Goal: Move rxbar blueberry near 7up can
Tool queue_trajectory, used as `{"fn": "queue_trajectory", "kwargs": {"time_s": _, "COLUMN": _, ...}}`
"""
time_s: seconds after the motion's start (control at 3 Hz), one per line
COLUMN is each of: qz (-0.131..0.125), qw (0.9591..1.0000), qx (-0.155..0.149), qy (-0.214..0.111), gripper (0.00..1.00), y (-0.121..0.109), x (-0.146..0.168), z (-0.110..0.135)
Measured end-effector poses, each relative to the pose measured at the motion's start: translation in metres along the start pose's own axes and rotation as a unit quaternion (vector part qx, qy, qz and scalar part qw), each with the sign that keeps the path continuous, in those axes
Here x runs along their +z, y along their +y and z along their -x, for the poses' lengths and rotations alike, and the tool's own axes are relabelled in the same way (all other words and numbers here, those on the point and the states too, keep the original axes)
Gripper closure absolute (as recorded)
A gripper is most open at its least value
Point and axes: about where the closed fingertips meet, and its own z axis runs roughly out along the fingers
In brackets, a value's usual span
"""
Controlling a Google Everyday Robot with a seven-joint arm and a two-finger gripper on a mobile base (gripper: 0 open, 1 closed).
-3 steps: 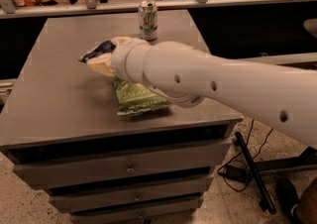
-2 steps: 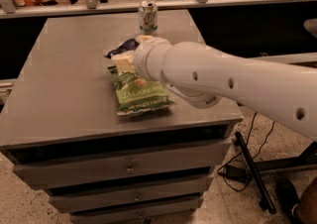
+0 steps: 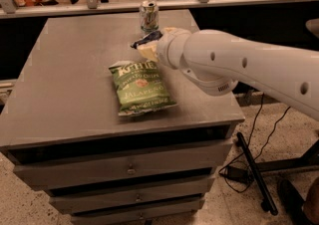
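On the table, camera view: 7up can (image 3: 148,16) upright near the far edge; green chip bag (image 3: 142,87) flat mid-table (image 3: 65,84)
Claw: claw (image 3: 147,49) just in front of the can, beyond the bag's top edge; clenched on the rxbar blueberry (image 3: 144,39)
Bar: dark wrapper pokes from the claw toward the can; near it, apparently not touching
Why held so: probably carried clear of the bag, for setting down beside the can
Progress: seemingly close to done; lowering and letting go remain
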Motion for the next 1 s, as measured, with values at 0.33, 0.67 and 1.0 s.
{"fn": "queue_trajectory", "kwargs": {"time_s": 0.33, "qz": 0.001, "qw": 0.9999, "qx": 0.01, "qy": 0.002, "gripper": 1.0, "y": -0.019, "x": 0.022, "z": 0.003}}
{"fn": "queue_trajectory", "kwargs": {"time_s": 0.67, "qz": -0.001, "qw": 0.9996, "qx": 0.027, "qy": 0.006, "gripper": 0.98, "y": -0.039, "x": 0.045, "z": 0.002}}
{"fn": "queue_trajectory", "kwargs": {"time_s": 1.0, "qz": -0.008, "qw": 0.9991, "qx": 0.039, "qy": 0.012, "gripper": 0.75, "y": -0.051, "x": 0.053, "z": -0.004}}
